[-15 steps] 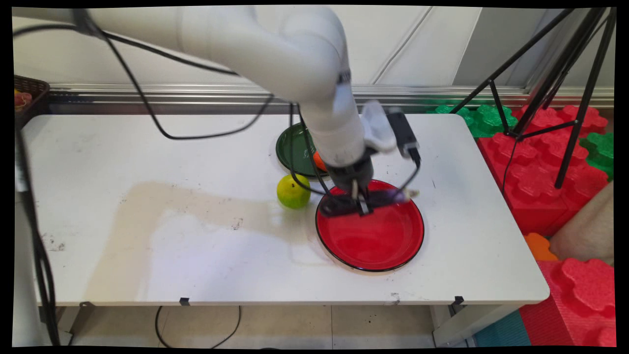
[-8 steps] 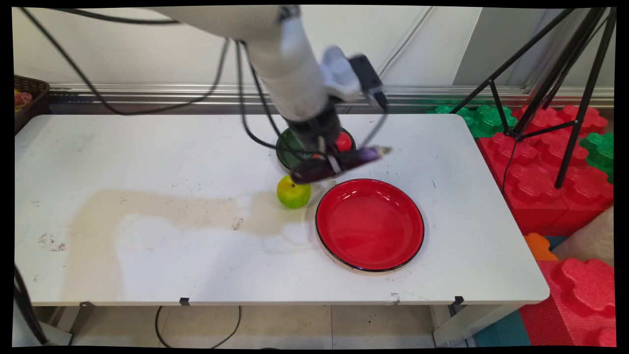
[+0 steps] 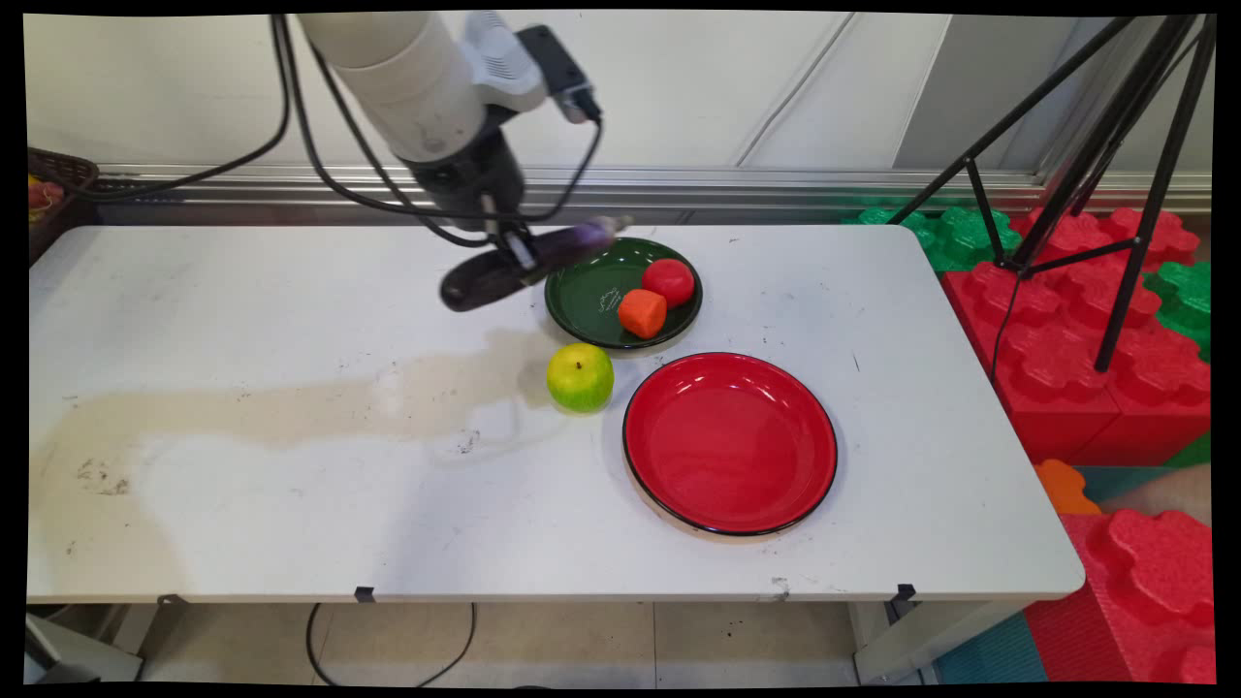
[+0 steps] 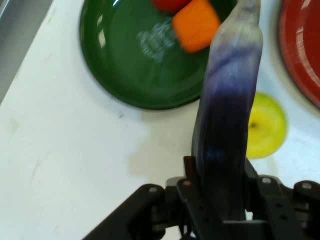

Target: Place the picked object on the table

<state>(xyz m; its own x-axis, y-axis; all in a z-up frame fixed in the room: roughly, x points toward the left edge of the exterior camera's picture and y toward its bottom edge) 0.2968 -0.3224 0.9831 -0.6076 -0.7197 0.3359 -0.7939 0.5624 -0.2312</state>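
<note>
Pincer [image 3: 514, 254] clenched on the eggplant [image 3: 528, 264], carrying it above the surface [image 3: 242, 320], just left of the green plate [image 3: 582, 291]; apple [image 3: 580, 377] nearby.

No readable text, label, brand, number or sign shows in either view.

You had a white wall [image 3: 776, 87] behind | stained white table [image 3: 291, 485] | tiled floor [image 3: 582, 640] | black tripod [image 3: 1115, 145] over red and green foam blocks [image 3: 1066, 320] at right
</note>
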